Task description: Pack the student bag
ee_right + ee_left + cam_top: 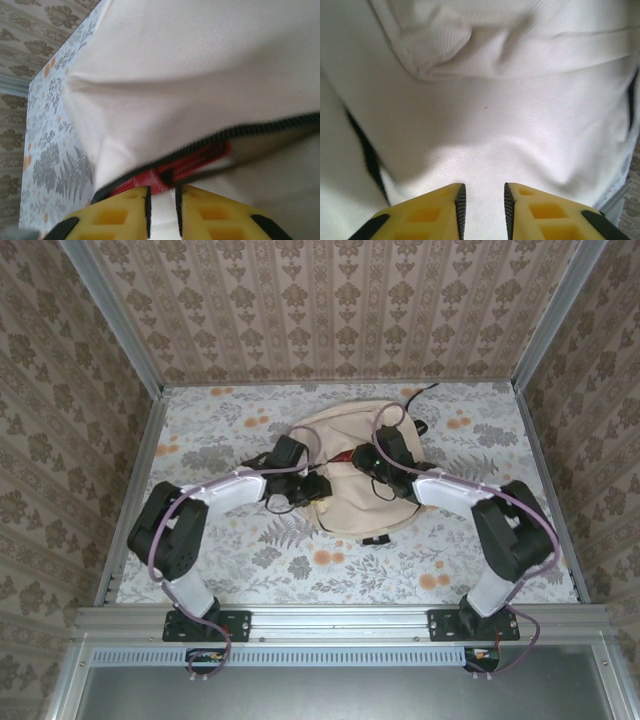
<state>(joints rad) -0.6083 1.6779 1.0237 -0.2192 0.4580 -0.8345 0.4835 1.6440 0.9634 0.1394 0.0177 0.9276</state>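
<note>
- Two arms reach in from the near edge of the desk (220, 430), which has a floral cover, and both meet over the student bag (350, 512).
- Left gripper (315, 487): it sits at the bag's left side, low over the cloth. In the left wrist view (482, 200) its yellow jaws stand a little apart, with nothing caught between them and the bag's cream cloth (485, 125) showing through the gap. A rounded fold of fabric lies beyond them, and a dark band (367, 155) runs down the left.
- Student bag: it lies flat at the middle of the desk, somewhat toward the far edge, well clear of the left and right edges. Both grippers are over it.
- Zipper (270, 125): in the right wrist view its dark teeth are parted into a slit across the cream cloth (200, 65). A red item (195, 160) with faint print shows inside; what it is cannot be told. From above, a small red patch (345, 455) shows between the two grippers.
- Right gripper (365, 460): it sits at the bag's right side, by the slit. Its jaws (162, 205) are a little apart, with a strip of pale bag fabric showing between them just below the opening.
- Desk cover (55, 150): it shows at the left of the right wrist view, beside the bag.
</note>
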